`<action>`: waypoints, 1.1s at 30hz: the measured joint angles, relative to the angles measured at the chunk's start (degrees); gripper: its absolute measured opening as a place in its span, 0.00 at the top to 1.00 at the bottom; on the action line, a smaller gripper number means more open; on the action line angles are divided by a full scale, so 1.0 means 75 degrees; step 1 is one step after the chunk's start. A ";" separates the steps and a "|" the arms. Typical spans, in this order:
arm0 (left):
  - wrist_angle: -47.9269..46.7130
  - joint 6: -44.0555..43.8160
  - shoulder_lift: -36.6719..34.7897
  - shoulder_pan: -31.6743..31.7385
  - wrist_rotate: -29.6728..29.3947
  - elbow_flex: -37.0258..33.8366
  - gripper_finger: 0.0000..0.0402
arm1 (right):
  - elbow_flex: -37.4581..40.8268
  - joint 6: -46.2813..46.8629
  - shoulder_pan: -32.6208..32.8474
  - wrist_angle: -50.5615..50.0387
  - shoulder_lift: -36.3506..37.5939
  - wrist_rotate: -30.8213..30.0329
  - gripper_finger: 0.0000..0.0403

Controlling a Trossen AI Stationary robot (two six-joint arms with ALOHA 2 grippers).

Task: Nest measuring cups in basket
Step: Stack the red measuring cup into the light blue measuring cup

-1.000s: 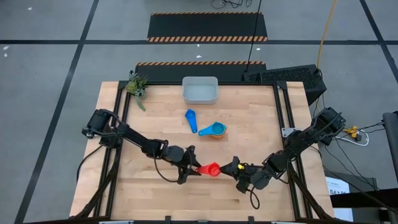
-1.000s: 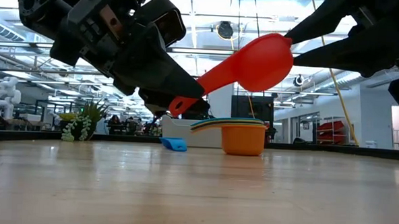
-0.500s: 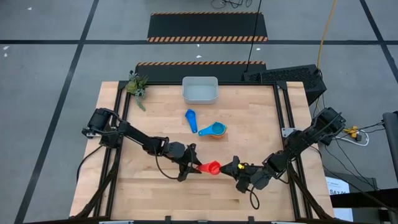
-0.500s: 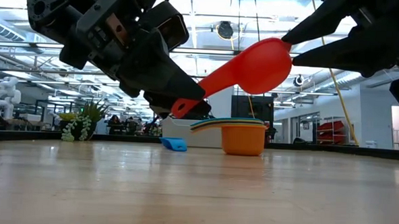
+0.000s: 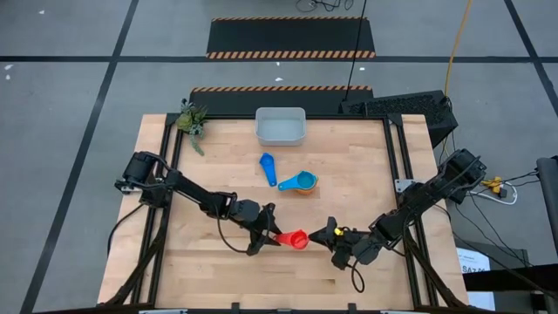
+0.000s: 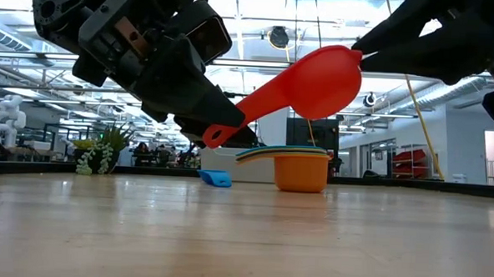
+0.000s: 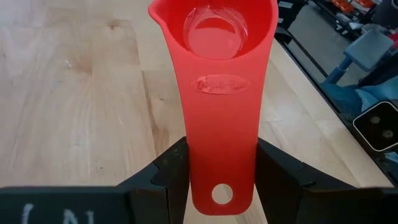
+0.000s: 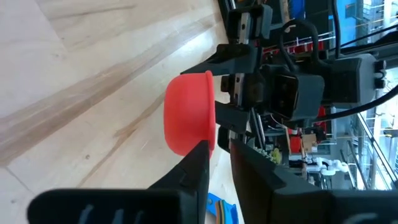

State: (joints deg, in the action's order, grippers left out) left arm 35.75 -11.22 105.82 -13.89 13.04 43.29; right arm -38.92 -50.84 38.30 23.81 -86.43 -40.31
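The red measuring cup [image 5: 298, 239] hangs in the air over the table's near middle, between both grippers. My left gripper [image 5: 272, 236] is shut on its handle and my right gripper [image 5: 320, 235] is still closing at its bowl. A stack of nested cups with the orange one outermost [image 5: 302, 182] stands on its base at mid-table, and a blue cup [image 5: 268, 167] lies beside it. The pale basket [image 5: 280, 126] sits near the far edge. The low view shows the stack [image 6: 301, 170] behind the raised red cup [image 6: 316, 79]. My left gripper pinches the red cup's handle [image 7: 221, 158] between its two fingers [image 7: 171, 177], close to the free end with the hole [image 7: 222, 194]. The fingers lie across the handle and come from the table's left, slanting down. The cup is lifted clear, handle end lowest. My right gripper is at the bowl's rim [image 8: 210, 140], not yet gripping it, on the side away from the handle, coming from the table's right. The rim runs into the narrow gap between the fingers [image 8: 194, 167]; whether one is inside the bowl does not show. The cup is off the table.
A small green plant [image 5: 192, 119] stands at the table's far left corner. Dark frame rails [image 5: 394, 166] run along the left and right sides of the wooden top. Bare wood lies between the raised cup and the stack.
My right gripper's fingers, wider apart in the earlier low views, have come closer together at the bowl's rim but are not yet shut. The red cup has tipped a little: its handle end now sits lower and sticks farther out of my left gripper. Both arms stayed almost in place.
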 joint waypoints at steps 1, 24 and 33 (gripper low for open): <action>0.0002 0.0000 0.0000 0.0000 0.0000 0.0000 0.62 | 0.0000 0.0064 0.0000 -0.0014 0.0000 0.0019 0.85; 0.0117 -0.0006 0.0000 0.0000 0.0000 -0.0006 0.62 | 0.0000 0.0258 -0.0342 -0.0130 0.0000 0.0620 0.86; 0.0108 -0.0005 0.0003 -0.0006 0.0054 -0.0006 0.62 | 0.0000 0.0283 -0.0371 -0.0123 0.0000 0.0978 0.99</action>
State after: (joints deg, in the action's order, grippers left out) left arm 36.56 -11.26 105.84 -13.93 13.44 43.24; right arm -38.92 -48.72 35.52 22.88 -86.43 -32.97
